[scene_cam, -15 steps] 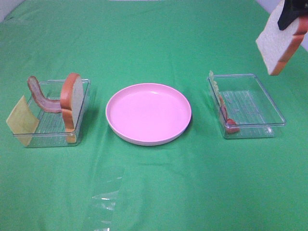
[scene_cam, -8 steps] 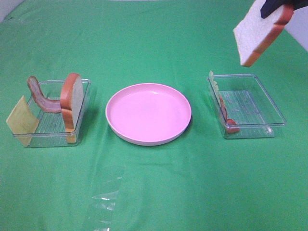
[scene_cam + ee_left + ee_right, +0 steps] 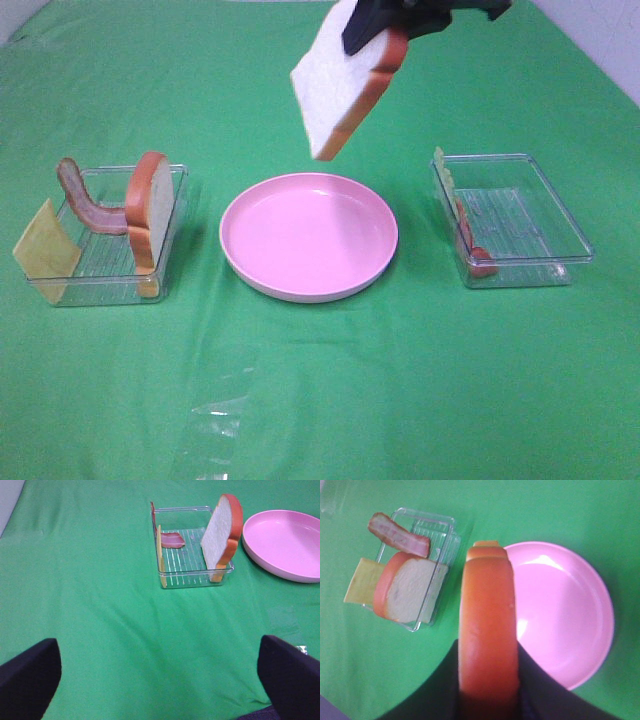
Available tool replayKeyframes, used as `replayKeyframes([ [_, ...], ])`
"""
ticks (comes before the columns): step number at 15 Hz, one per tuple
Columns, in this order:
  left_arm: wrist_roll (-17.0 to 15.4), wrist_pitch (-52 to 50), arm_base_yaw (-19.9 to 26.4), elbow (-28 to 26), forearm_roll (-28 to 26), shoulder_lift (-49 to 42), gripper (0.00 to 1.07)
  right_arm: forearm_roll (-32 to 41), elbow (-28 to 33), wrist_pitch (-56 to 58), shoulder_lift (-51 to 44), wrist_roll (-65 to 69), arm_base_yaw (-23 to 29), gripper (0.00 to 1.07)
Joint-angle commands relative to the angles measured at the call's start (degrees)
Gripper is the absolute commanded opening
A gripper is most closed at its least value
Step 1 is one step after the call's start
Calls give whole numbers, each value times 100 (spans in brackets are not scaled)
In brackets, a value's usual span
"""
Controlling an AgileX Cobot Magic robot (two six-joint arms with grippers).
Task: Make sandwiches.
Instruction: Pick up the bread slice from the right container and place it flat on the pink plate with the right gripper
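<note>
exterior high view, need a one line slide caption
Right gripper holds a toy bread slice aloft by the round pink plate on the green cloth.

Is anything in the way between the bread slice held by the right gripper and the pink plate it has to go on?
Nothing visible does. The right gripper holds the bread slice in the air near the pink plate's far edge. The plate is bare, and only open air lies between the two.
</note>
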Motion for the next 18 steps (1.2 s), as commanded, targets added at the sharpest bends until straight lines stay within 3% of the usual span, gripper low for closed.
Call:
replayKeyframes([
  [1,-23,-29,-29,29,-6,0,100,143,-23,-126,395,-17,378,2],
  [7,-23,-29,-29,29,-6,0,100,172,-23,-831,1358,-17,590,2],
  [10,-23,-29,-29,29,-6,0,100,-183,-23,-1083,1707,-17,590,2],
  [18,-23,-29,-29,29,-6,0,100,-281,-23,-1031,1982,0,590,2],
])
